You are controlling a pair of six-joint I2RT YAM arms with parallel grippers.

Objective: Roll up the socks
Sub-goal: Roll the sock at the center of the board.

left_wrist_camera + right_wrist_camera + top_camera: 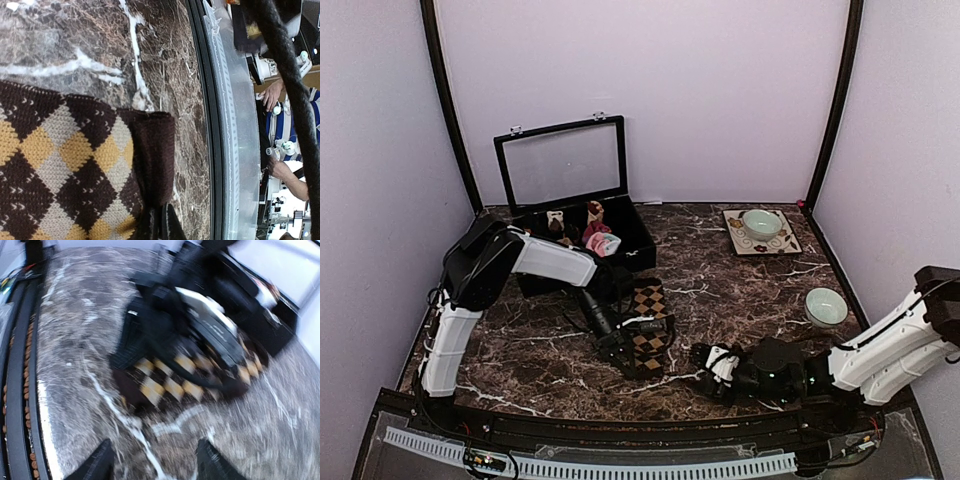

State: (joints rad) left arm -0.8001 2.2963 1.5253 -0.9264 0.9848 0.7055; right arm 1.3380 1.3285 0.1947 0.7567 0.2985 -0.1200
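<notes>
The dark brown sock with tan diamond checks lies flat on the marble, just in front of the black box; the left wrist view shows its checks and plain brown cuff. My left gripper is shut on the edge of that cuff at the sock's near end. Low over the table to the sock's right, my right gripper is open and empty, pointing at the sock. The pink and mint sock sits inside the box.
The black box stands at the back left with its clear lid raised and small sock bundles inside. A patterned tray holding a pale green bowl is at the back right. A second bowl sits near the right arm.
</notes>
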